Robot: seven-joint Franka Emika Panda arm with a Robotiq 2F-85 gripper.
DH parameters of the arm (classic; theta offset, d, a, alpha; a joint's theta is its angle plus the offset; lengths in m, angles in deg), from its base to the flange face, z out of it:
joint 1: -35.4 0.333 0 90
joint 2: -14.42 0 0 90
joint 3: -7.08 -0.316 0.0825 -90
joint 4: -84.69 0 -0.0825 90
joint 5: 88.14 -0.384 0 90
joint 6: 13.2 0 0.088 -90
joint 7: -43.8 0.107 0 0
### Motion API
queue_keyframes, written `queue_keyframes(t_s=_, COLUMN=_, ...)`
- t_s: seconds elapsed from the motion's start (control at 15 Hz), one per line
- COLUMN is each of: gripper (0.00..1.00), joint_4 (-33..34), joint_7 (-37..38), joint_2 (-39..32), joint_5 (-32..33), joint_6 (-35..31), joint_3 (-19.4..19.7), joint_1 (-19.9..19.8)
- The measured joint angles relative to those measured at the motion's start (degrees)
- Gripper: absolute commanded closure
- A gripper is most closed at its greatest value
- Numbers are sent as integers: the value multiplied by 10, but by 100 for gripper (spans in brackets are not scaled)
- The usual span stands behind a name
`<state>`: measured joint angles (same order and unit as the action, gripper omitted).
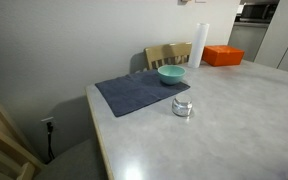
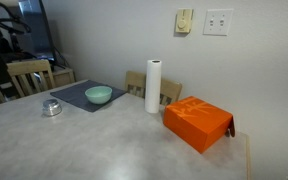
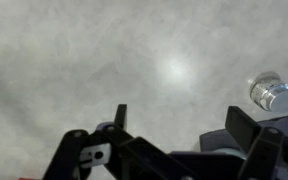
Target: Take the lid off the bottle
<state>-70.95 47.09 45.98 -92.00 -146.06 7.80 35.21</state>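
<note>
Silvery bottle [image 1: 182, 110] is sitting off to the side, with its lid [image 1: 182, 102] on.
Your gripper [image 3: 177, 112] is holding its fingers apart. If you are coming down crooked, you are risking knocking it over.
</note>
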Motion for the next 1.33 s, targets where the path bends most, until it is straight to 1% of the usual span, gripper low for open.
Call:
queue_keyframes(t_s=0.27, gripper=0, joint_4=14, joint_7=9, joint_2=-47, joint_5=7, joint_6=0, joint_3=-26, joint_1=1)
queue_keyframes(t_s=0.4, gripper=0, joint_4=21, joint_7=10, joint_2=-62, joint_5=8, joint_6=0, joint_3=-30, joint_1=1)
queue_keyframes(t_s=0.8, gripper=0, joint_4=24, joint_7=11, joint_2=-66, joint_5=9, joint_6=0, joint_3=-31, joint_1=1)
queue_keyframes(t_s=0.93, gripper=0, joint_4=26, joint_7=15, joint_2=-70, joint_5=25, joint_6=1, joint_3=-36, joint_1=1)
queue_keyframes(t_s=1.13, gripper=0, joint_4=40, joint_7=43, joint_2=-93, joint_5=66, joint_6=2, joint_3=-66, joint_1=4)
queue_keyframes(t_s=1.33, gripper=0, joint_4=67, joint_7=68, joint_2=-129, joint_5=99, joint_6=9, joint_3=-99, joint_1=15)
